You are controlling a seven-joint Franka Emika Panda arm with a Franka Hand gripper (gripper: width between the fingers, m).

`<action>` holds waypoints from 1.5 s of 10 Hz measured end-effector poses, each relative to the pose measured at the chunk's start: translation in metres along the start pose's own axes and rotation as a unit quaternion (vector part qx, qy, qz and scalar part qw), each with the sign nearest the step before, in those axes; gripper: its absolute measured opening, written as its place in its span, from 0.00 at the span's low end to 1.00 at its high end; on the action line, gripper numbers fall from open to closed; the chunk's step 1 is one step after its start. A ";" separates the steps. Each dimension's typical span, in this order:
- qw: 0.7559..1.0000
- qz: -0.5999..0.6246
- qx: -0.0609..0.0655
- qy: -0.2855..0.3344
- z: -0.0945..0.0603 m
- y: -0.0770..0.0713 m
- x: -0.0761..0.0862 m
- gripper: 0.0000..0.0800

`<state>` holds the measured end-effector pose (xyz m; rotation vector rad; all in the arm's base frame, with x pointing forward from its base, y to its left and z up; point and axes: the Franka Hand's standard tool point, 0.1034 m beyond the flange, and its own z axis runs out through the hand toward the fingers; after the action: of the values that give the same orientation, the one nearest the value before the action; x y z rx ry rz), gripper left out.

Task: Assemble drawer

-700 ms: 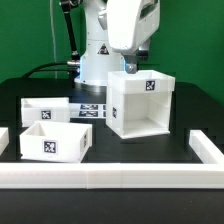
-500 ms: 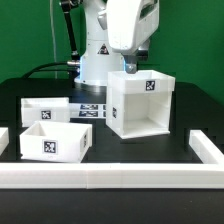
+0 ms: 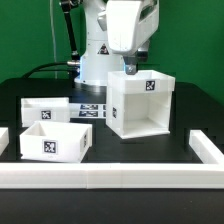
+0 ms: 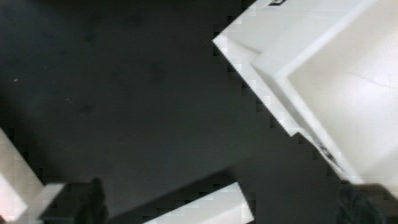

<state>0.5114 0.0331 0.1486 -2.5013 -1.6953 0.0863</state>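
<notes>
So the arm is parked over the casing (image 3: 140, 105), which stands upright on the black table (image 3: 185, 125) toward the exterior view's right, open front facing the camera. The gripper (image 3: 128, 68) hangs near the casing's top edge on the exterior view's left corner, touching it or clear of it, honestly hard to call. The jaws are spread wide, with no grip on that wall; the wrist view mostly shows dark tabletop with the casing's white wall (image 4: 329, 60) off to one side. Both trays sit outside, well apart from the casing's opening: the back tray (image 3: 45, 108) and the front tray (image 3: 55, 140), one behind the other at the exterior view's left, with the marker board (image 3: 92, 110) between them and the casing. Looks like the casing is just standing in place, nothing slotted in yet. Next up probably means moving away from the casing, then going for a tray.
</notes>
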 end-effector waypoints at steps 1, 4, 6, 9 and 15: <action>0.999 0.049 -0.010 0.002 0.000 -0.008 -0.002 0.81; 0.991 0.135 -0.008 -0.002 0.007 -0.040 -0.001 0.81; 0.974 0.227 -0.005 0.000 0.007 -0.043 -0.001 0.81; 0.944 0.330 -0.004 0.000 0.008 -0.044 -0.001 0.81; 0.883 0.467 -0.040 -0.011 0.030 -0.102 0.011 0.81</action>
<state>0.4178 0.0829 0.1326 -3.1202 -0.3463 0.1228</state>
